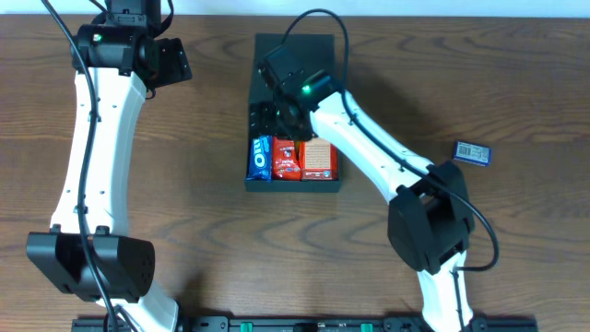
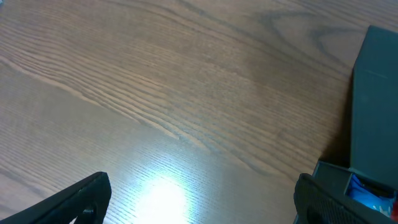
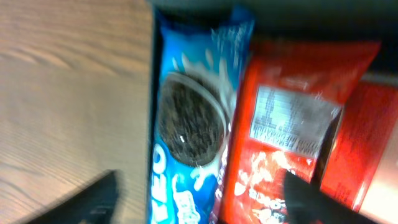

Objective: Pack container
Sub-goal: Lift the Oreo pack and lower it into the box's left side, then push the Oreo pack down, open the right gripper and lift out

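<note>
The black container (image 1: 313,51) lies at the table's middle with its flap lid folded back on the far side. In its near part lie side by side a blue Oreo packet (image 1: 261,158), a red snack packet (image 1: 287,158) and a red-brown carton (image 1: 318,159). My right gripper (image 1: 281,115) hovers over the box. In the blurred right wrist view its jaws (image 3: 199,202) stand open and empty above the Oreo packet (image 3: 189,124) and red packet (image 3: 286,124). My left gripper (image 1: 173,60) is open over bare wood at the far left, with the container's side (image 2: 373,99) to its right.
A small blue packet (image 1: 473,153) lies alone on the table right of the box. Both arm bases stand along the near edge. Brown wood tabletop (image 2: 186,93) surrounds the container.
</note>
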`<state>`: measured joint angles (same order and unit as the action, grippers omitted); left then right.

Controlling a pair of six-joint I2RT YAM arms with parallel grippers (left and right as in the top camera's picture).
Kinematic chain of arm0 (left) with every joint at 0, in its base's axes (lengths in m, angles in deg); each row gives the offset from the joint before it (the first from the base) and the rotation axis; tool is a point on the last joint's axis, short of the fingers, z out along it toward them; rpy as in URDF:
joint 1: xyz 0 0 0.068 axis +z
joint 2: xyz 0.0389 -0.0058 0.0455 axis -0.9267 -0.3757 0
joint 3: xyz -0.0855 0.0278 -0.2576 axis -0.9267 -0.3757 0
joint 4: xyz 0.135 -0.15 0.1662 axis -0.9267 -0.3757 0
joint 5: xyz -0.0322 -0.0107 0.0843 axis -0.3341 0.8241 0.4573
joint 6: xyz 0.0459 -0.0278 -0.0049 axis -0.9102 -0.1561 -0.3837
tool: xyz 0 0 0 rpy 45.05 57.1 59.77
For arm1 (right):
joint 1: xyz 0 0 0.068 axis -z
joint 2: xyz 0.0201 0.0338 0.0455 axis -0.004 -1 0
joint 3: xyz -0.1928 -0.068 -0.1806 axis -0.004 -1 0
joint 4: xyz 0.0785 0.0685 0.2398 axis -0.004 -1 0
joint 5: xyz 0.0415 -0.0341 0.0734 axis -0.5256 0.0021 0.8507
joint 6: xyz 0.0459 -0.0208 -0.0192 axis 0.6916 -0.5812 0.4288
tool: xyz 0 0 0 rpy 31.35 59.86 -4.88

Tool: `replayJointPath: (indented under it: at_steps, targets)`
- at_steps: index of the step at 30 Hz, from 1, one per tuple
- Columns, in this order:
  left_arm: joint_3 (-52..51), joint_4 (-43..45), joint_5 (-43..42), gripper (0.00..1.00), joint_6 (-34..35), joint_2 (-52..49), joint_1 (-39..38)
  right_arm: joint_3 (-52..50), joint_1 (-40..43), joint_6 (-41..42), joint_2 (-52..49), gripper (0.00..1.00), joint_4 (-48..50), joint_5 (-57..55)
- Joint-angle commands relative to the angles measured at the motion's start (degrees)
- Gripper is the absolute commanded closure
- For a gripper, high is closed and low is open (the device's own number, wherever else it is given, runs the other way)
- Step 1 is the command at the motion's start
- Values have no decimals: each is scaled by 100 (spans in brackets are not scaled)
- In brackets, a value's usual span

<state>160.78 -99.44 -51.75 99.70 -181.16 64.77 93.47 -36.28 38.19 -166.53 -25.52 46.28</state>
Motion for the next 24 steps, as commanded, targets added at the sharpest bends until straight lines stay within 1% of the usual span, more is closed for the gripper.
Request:
replayJointPath:
  at_steps: [1,2,6,8,11,13,19,24]
  targets:
    - [-28,-15,122,5,22,-44,26,243,114,-501,-15,83,63,57]
    - [-28,-15,122,5,22,-44,26,240,116,-595,-15,99,79,138]
    - [-28,-13,127,5,20,-44,26,205,111,-1132,-42,99,28,654]
    - [-28,-11,129,5,17,-44,26,138,140,-1272,-44,99,-9,944]
    - [-28,-11,127,5,17,-44,94,24,317,-1895,-44,99,127,2398]
    - [-28,-11,125,5,20,-44,160,-11,400,-2229,-44,99,107,2951]
    - [-28,-13,107,5,22,-44,396,-380,560,-2946,-46,98,-203,3877]
    - [-28,4,76,5,22,-44,503,-883,570,-3073,-46,99,-76,4131]
